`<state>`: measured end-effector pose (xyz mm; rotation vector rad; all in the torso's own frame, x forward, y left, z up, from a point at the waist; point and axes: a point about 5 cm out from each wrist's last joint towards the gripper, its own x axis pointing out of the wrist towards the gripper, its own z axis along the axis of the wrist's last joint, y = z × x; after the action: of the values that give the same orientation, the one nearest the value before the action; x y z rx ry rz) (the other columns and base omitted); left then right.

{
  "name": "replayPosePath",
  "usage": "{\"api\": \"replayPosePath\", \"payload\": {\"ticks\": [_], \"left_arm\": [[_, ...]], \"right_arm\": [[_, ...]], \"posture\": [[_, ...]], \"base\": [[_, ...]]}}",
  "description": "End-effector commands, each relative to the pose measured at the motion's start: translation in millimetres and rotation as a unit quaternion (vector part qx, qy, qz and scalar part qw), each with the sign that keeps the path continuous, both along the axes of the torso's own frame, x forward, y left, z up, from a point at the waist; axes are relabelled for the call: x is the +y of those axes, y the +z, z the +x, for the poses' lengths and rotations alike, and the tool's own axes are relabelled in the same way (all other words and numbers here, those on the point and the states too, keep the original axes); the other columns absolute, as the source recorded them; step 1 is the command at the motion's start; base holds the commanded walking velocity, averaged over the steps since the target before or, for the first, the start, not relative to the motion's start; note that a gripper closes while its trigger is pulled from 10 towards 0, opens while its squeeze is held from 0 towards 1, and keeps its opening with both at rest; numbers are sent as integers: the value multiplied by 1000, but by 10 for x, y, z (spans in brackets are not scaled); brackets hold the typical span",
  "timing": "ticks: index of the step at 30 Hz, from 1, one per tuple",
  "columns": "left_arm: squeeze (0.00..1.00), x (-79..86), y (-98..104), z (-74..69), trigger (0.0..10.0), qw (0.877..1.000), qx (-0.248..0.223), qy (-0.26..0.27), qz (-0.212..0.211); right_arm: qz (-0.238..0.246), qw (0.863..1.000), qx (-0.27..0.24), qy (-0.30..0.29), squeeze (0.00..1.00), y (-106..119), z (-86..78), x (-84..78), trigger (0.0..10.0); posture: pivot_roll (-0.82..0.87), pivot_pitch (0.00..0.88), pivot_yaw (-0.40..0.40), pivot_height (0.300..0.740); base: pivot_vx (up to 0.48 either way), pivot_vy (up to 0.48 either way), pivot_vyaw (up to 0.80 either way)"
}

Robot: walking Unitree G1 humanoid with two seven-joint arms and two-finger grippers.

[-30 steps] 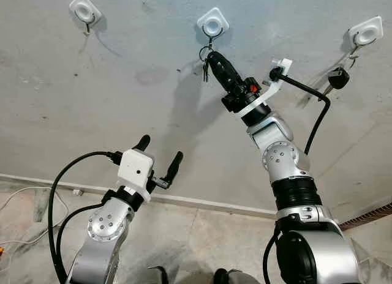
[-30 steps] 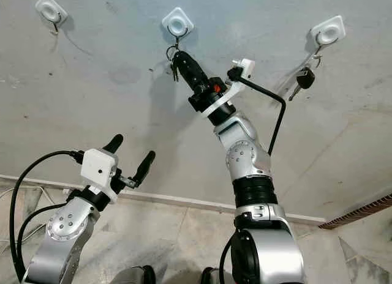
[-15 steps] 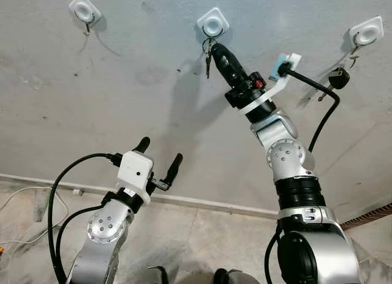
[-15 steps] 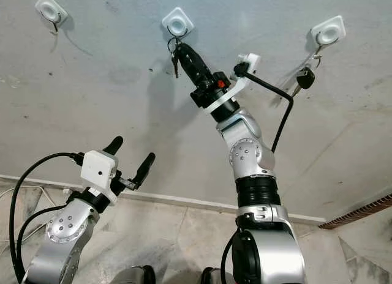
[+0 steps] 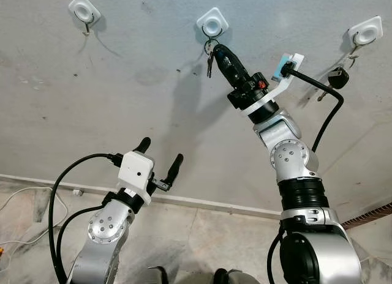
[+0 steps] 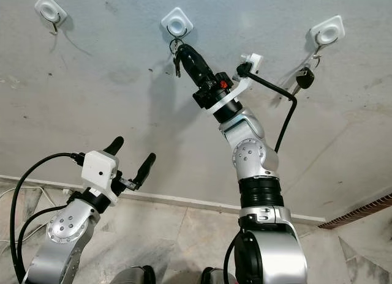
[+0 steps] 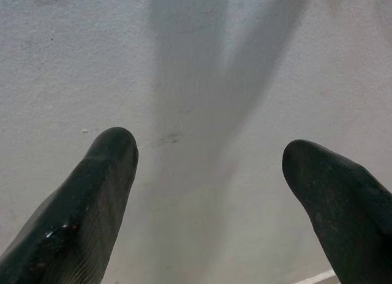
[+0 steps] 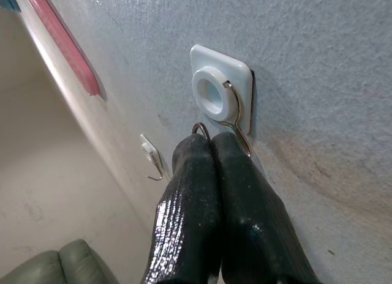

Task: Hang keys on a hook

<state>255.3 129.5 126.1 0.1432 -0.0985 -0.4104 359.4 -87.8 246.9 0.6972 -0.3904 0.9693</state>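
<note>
My right gripper [image 5: 218,50] is raised to the white middle hook [image 5: 212,22] on the grey wall and is shut on the keys [image 5: 209,62]. The key ring sits right under the hook's wire, with the keys dangling below the fingertips. In the right wrist view the fingers [image 8: 236,174] are pressed together, and the metal ring [image 8: 200,127] pokes out beside the hook [image 8: 215,95]. Whether the ring is over the wire I cannot tell. My left gripper [image 5: 160,154] is held low in front of the wall, open and holding nothing, its fingertips [image 7: 110,155] wide apart.
A left hook [image 5: 84,8] carries nothing. The right hook [image 5: 366,32] holds a black car key [image 5: 338,78]. A black cable [image 5: 324,112] loops off my right wrist. A baseboard [image 5: 202,203] and tiled floor lie below, with a white cord [image 5: 18,195] at the left.
My right gripper has risen with the keys from just below the middle hook up to the hook's wire. The left arm has barely moved.
</note>
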Motion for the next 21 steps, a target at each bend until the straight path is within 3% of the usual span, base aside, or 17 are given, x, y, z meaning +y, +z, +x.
{"api": "replayPosePath", "payload": {"ticks": [1, 21], "left_arm": [[0, -7, -7, -27, 10000, 1000, 2, -3, 3], [0, 8, -19, -46, 10000, 1000, 5, 1, 4]], "right_arm": [[4, 1000, -7, 2, 0, 44, -1, 5, 10000], [16, 1000, 19, -5, 0, -4, 98, 58, 10000]], "posture": [[110, 175, 14, 740], [120, 176, 10, 740]], "base": [[0, 0, 0], [0, 0, 0]]}}
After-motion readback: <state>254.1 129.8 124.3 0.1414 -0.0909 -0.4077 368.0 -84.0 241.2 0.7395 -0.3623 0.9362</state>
